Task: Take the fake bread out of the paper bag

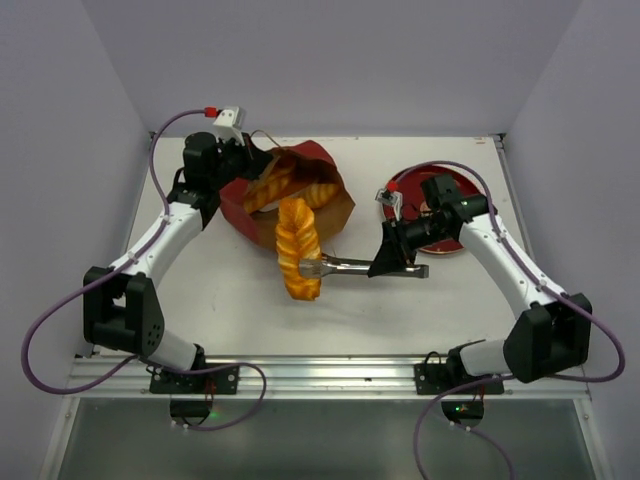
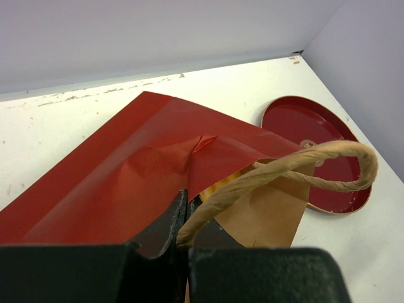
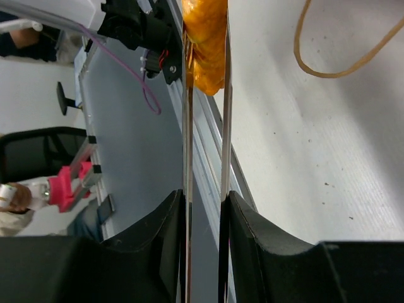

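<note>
1. Nearest the near edge, about the middle of the surface, is the braided bread. It lies lengthwise, near to far. Its near end is pinched between the tips of metal tongs.
2. Just to the right, the right tool is clamped on the tongs' two arms and squeezes them onto the bread. I judge the long tongs are used so the bread can be reached without the tool itself going into the bag.
3. From above, the bread's far end overlaps the mouth of the bag, so it looks mostly out. I cannot tell whether it is lifted off the surface.
4. The bag lies toward the far-left with its mouth gaping to the near-right. At least two more golden rolls are inside.
5. At the bag's far-left side, the left tool is shut tight on the paper rim. This probably anchors the bag and keeps the mouth open against the pull.
6. Farthest right is the red plate, partly under the right arm — likely where the bread will go.
</note>
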You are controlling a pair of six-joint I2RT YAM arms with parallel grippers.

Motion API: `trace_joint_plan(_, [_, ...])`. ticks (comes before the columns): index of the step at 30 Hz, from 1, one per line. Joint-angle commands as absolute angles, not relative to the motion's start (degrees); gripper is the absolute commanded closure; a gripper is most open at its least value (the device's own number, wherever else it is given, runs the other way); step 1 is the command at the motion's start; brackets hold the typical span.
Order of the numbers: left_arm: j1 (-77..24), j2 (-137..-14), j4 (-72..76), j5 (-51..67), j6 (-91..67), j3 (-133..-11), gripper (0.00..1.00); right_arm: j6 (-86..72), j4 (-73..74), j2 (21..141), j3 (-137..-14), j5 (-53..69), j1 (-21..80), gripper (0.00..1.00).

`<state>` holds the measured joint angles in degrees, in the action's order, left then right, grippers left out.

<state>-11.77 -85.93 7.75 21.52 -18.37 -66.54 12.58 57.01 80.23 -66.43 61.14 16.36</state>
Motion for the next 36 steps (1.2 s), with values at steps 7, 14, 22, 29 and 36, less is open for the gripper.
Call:
trace_joint_plan(7, [-11.78,-82.8,5.36,17.84,-15.91,-66.71,1.0,18.81,60.21,66.45,-74.17,68.19,6.0,1.0])
trace_joint_plan(14, [-11.78,-79.64,5.1,17.58,-15.29,-63.99,1.0,10.92,52.32,62.23,-73.41,69.79,-12.09,1.0])
trace_joint_plan(22, [-11.86,-76.99,4.92,19.95,-14.33,-60.91,1.0,-25.38,15.16,60.46,-56.9,57.7,-23.82,1.0])
trace_joint_plan(29, [-11.87,-76.38,4.92,21.27,-14.15,-60.64,1.0,-34.53,4.93,71.16,-51.77,53.08,-23.82,1.0])
trace_joint_plan(36, [-11.87,-76.11,4.83,21.27,-13.89,-60.64,1.0,-40.68,-2.02,84.7,-52.82,56.25,-23.82,1.0])
